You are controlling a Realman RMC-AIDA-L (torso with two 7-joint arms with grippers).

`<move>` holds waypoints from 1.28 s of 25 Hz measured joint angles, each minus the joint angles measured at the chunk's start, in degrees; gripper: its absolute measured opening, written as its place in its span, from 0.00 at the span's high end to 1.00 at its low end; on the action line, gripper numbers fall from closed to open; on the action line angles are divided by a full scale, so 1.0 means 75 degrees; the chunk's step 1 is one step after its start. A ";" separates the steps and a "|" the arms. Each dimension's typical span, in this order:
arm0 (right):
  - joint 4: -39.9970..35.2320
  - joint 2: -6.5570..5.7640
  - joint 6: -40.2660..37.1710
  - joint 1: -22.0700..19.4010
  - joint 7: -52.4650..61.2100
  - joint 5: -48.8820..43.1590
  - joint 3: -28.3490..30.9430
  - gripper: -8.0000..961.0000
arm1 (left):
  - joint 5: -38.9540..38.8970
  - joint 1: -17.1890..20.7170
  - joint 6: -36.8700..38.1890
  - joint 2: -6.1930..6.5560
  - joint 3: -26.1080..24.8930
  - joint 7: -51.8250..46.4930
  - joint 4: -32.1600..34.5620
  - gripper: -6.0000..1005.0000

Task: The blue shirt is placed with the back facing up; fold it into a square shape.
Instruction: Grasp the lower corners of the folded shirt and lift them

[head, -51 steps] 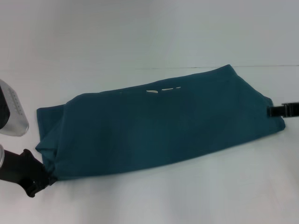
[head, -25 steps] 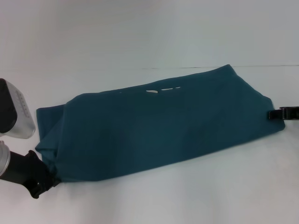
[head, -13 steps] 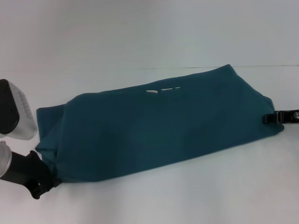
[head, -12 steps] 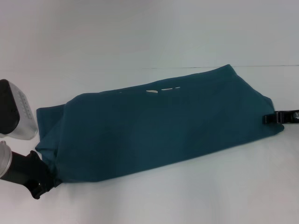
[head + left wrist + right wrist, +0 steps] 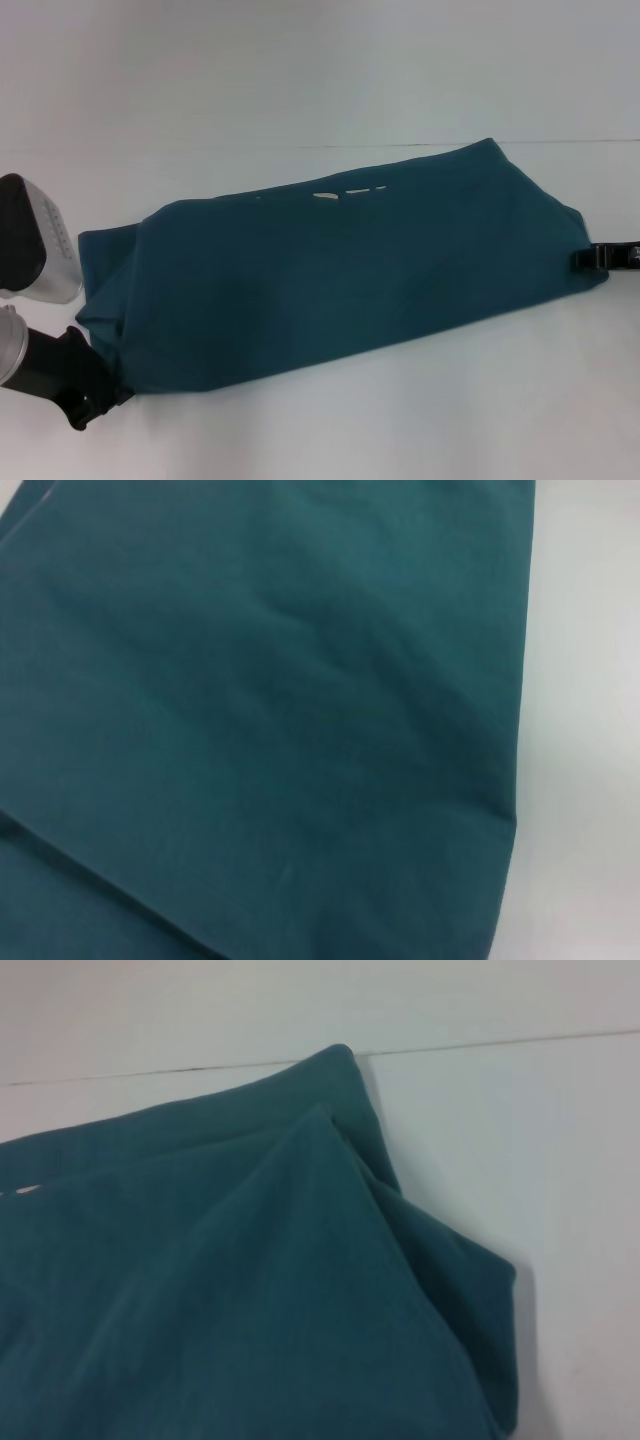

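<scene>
Head view is showing both tools [image 5: 92, 403] [image 5: 592, 259] sitting at opposite ends of the blue shirt [image 5: 340, 270], seemingly readying another fold; I cannot tell their grip.

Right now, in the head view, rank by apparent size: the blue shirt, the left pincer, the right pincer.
1. The blue shirt, by far the largest.
2. The left pincer, at the shirt's near-left corner; nearness to the camera may enlarge it.
3. The right pincer, only partly in view at the shirt's right edge.
</scene>
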 joint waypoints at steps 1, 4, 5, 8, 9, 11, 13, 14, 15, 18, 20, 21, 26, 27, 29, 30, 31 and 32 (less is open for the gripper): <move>0.0042 -0.0023 0.0004 0.0019 0.0003 -0.0001 0.0000 0.55 | -0.0001 0.0001 0.0001 0.0000 0.0001 0.0000 0.0000 0.95; 0.0138 -0.0057 0.0016 0.0054 0.0000 0.0005 0.0019 0.57 | -0.0008 0.0007 -0.0001 0.0000 0.0000 0.0000 0.0001 0.95; 0.0156 -0.0059 0.0034 0.0056 -0.0013 0.0005 0.0024 0.58 | -0.0016 0.0011 -0.0003 0.0000 0.0001 -0.0001 0.0001 0.95; 0.0157 -0.0051 0.0061 0.0059 -0.0126 -0.0001 -0.0003 0.61 | -0.0026 0.0020 -0.0005 0.0000 0.0000 -0.0001 0.0001 0.95; 0.0157 -0.0045 0.0062 0.0061 -0.0200 0.0001 -0.0010 0.63 | -0.0028 0.0023 -0.0005 0.0000 0.0000 -0.0001 0.0001 0.95; 0.0157 -0.0031 0.0050 0.0061 -0.0321 0.0011 -0.0012 0.67 | -0.0028 0.0028 -0.0006 0.0000 0.0000 -0.0001 0.0001 0.95; 0.0125 -0.0010 0.0033 0.0062 -0.0381 0.0009 -0.0011 0.71 | -0.0026 0.0033 -0.0005 0.0000 0.0000 -0.0001 0.0001 0.95; 0.0107 0.0000 0.0027 0.0062 -0.0389 0.0001 -0.0010 0.73 | -0.0023 0.0035 -0.0006 0.0000 -0.0001 -0.0001 0.0001 0.95; 0.0093 0.0006 0.0018 0.0062 -0.0392 -0.0004 -0.0011 0.75 | -0.0019 0.0035 -0.0005 0.0000 -0.0001 -0.0001 0.0001 0.95; -0.0084 0.0050 -0.0028 -0.0007 -0.0392 -0.0011 -0.0059 0.81 | 0.0007 0.0039 0.0003 0.0000 -0.0001 -0.0001 0.0001 0.95; -0.0347 0.0107 -0.0122 -0.0141 -0.0377 -0.0014 -0.0167 0.87 | 0.0019 0.0045 0.0029 0.0000 -0.0001 0.0003 0.0001 0.95; -0.0496 0.0136 -0.0182 -0.0231 -0.0342 -0.0013 -0.0262 0.91 | 0.0021 0.0049 0.0038 0.0000 -0.0001 0.0006 0.0001 0.95; -0.1622 0.0152 -0.0306 -0.1083 0.0375 0.0027 -0.1333 0.97 | 0.0014 0.0087 0.0120 0.0001 -0.0014 0.0155 0.0020 0.95; -0.1865 0.0151 -0.0302 -0.1291 0.0539 0.0031 -0.1569 0.97 | -0.0003 0.0115 0.0154 0.0000 -0.0015 0.0192 0.0030 0.95; -0.2446 0.0151 -0.0304 -0.1751 0.0873 0.0031 -0.2127 0.97 | -0.0023 0.0172 0.0174 0.0001 -0.0009 0.0216 0.0056 0.95; -0.2807 0.0149 -0.0304 -0.2025 0.1053 0.0031 -0.2423 0.97 | -0.0029 0.0207 0.0178 -0.0002 -0.0005 0.0222 0.0066 0.95; -0.3110 0.0149 -0.0298 -0.2265 0.1199 0.0035 -0.2654 0.97 | -0.0033 0.0252 0.0185 -0.0015 -0.0004 0.0237 0.0083 0.95; -0.3349 0.0149 -0.0296 -0.2461 0.1290 0.0033 -0.2822 0.97 | -0.0040 0.0306 0.0206 -0.0029 -0.0004 0.0268 0.0112 0.95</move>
